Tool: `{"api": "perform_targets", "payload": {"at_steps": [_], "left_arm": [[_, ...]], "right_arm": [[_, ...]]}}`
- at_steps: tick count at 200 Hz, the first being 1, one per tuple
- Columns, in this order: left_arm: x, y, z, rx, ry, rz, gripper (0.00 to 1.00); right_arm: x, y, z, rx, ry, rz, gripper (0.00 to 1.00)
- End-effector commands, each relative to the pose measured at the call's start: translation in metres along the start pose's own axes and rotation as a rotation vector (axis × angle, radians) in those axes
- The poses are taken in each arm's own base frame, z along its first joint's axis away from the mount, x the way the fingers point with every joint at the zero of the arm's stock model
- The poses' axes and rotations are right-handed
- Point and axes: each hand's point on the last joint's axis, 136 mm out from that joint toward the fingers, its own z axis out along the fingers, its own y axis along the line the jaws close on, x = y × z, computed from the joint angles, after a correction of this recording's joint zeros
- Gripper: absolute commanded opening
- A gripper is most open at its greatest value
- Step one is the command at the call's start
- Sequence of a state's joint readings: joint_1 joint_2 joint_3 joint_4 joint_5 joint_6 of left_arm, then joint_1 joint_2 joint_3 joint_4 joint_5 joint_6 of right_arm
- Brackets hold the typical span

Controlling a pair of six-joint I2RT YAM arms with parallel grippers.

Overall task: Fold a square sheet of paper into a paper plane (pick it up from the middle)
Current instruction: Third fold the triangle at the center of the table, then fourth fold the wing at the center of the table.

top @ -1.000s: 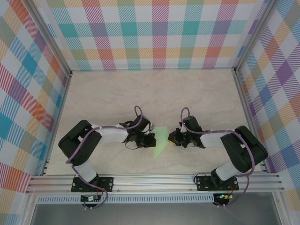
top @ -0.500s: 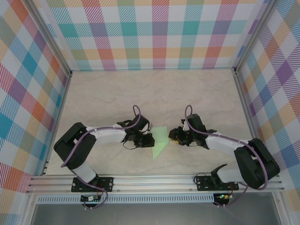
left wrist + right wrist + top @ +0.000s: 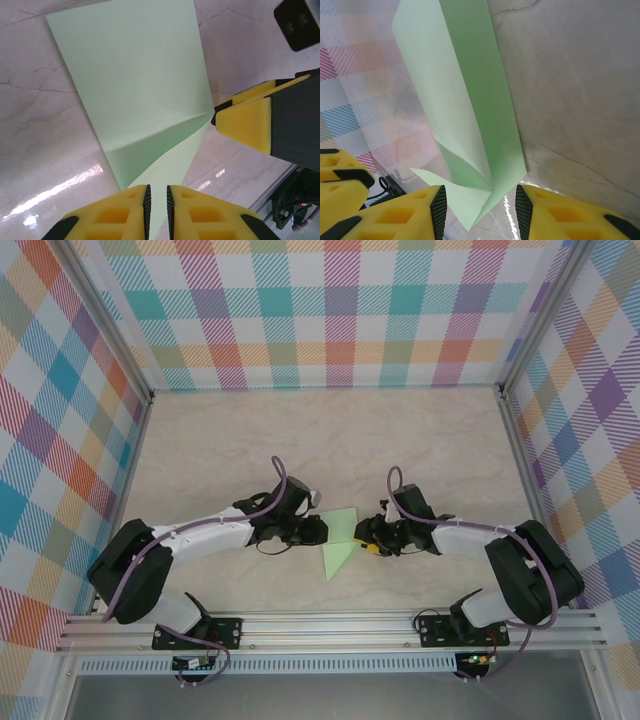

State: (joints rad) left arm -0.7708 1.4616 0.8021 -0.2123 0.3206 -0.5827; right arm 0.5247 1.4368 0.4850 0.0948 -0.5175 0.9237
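Find the folded paper [image 3: 338, 540] on the table [image 3: 300, 440] between both jaws, no edge inside the left gap. Left jaws only a slit apart, right jaws spread, pinching nothing. Probably releasing now: draw back slowly, without dragging the crease.

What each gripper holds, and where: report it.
Apparently nothing: the folded sheet of paper sits on the table between the left gripper and right gripper, but both stand apart, not pinching it.

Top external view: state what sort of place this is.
Probably a robot test cell in a lab: a marble-look tabletop boxed in by plaid-printed walls, with a left arm and a right arm bolted to an aluminium rail at its near edge.
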Motion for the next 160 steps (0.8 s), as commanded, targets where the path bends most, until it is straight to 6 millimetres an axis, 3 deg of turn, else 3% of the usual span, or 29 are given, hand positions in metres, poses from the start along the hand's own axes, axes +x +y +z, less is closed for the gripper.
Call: {"api": "perform_targets", "payload": {"at_steps": [1,70,133,160], "left_arm": [[0.002,-0.001,-0.012,-0.005,-0.036,0.014,0.2],[0.023,-0.006,-0.021,-0.015,-0.101,0.041,0.33],[0.03,-0.002,-0.025,-0.058,-0.13,0.043,0.33],[0.03,0.0,-0.027,-0.071,-0.134,0.042,0.33]], "right_arm": [[-0.003,0.027,0.003,-0.086,0.026,-0.095,0.44],[0.002,0.035,0.014,-0.094,0.09,-0.158,0.4],[0.013,0.028,0.014,-0.074,0.135,-0.283,0.48],[0.013,0.027,0.015,-0.061,0.148,-0.332,0.47]]}}
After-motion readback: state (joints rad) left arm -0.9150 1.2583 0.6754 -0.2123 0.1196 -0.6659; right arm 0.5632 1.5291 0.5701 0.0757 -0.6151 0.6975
